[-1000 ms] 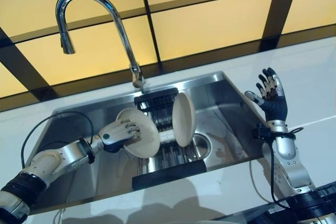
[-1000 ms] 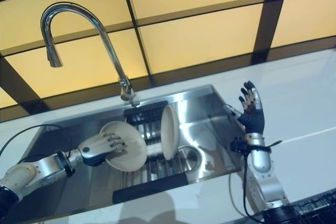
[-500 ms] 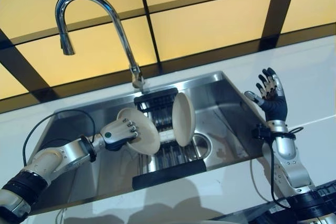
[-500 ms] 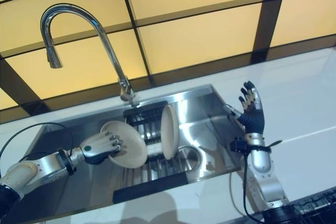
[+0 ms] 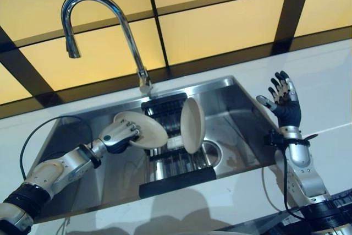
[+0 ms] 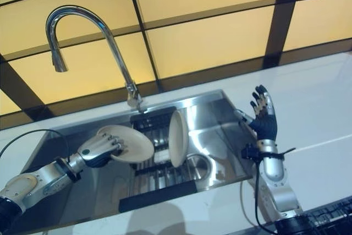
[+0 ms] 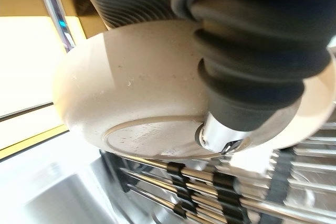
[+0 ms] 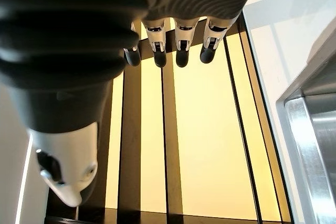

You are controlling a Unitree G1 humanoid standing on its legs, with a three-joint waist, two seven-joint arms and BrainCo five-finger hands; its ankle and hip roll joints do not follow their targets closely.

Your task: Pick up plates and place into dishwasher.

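Two plates are showing in the sink (image 5: 242,136). One plate (image 5: 144,129) is being held by the left hand (image 5: 118,136), tilted low over the left end of the rack (image 5: 170,158); the hand's fingers are curling over its rim from the left, and in the left wrist view the thumb tip is pressing on the underside (image 7: 142,114) near the foot ring, so the hand is pinching it. The other plate (image 5: 192,125) is standing on edge in the rack, near the middle of the sink, just beside the held one but apart from it.

The right hand (image 5: 283,100) is hanging over the counter (image 5: 330,81) at the sink's right edge, fingers straight and spread, holding nothing. The tap (image 5: 110,31) is arching over the back edge.

The plates are looking like glazed stoneware: stiff, fairly heavy, smooth enough to slip, and likely to chip against the steel bars or each other. A rim pinch with the thumb under the base seems the sound hold, with fingers well over the lip. The standing plate is probably best taken by its top edge, where the rim is showing free.
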